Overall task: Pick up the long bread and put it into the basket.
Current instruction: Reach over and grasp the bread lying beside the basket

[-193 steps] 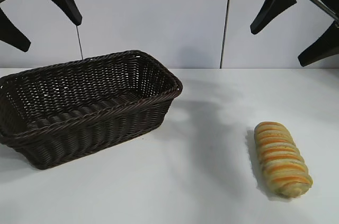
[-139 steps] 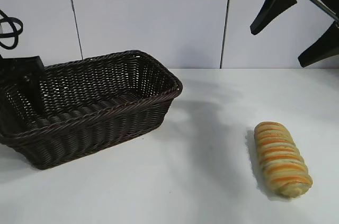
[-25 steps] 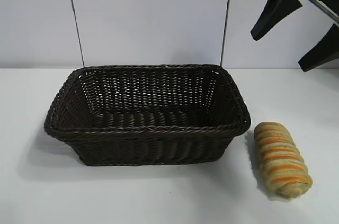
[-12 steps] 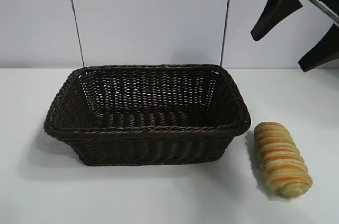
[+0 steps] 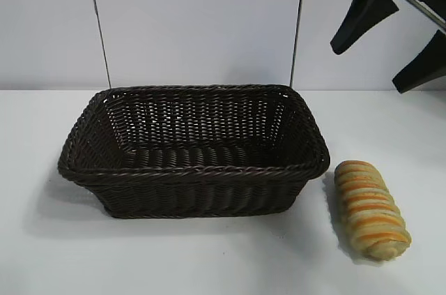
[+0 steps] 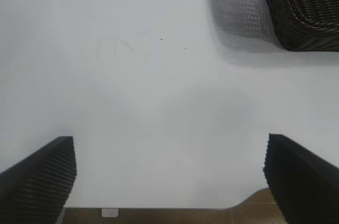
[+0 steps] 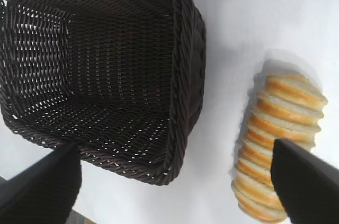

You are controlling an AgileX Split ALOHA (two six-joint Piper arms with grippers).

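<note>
The table (image 5: 209,260) is the biggest thing here, white, w/ the basket (image 5: 195,169) sitting mid-table, empty inside as far as the weave shows. The long bread (image 5: 371,209) lies flat on the table just beside the basket's right end, not touching it, long axis running toward the camera.

The right gripper (image 5: 390,33) hangs high above the bread, fingers spread wide; in the right wrist view its fingers (image 7: 307,181) frame both loaf and basket corner. The left gripper (image 6: 169,176) is off to the side over bare table, jaws also wide apart, basket corner only at the view's edge; it looks parked.

Risks, as a judgement: the loaf sits close to the basket wall, so a descent slightly off toward the basket could put one finger on the braided rim & shove or tip the basket. Gripping near an end rather than mid-loaf could let it pivot & drop short of the basket. Too hard a squeeze may dent a soft loaf.
</note>
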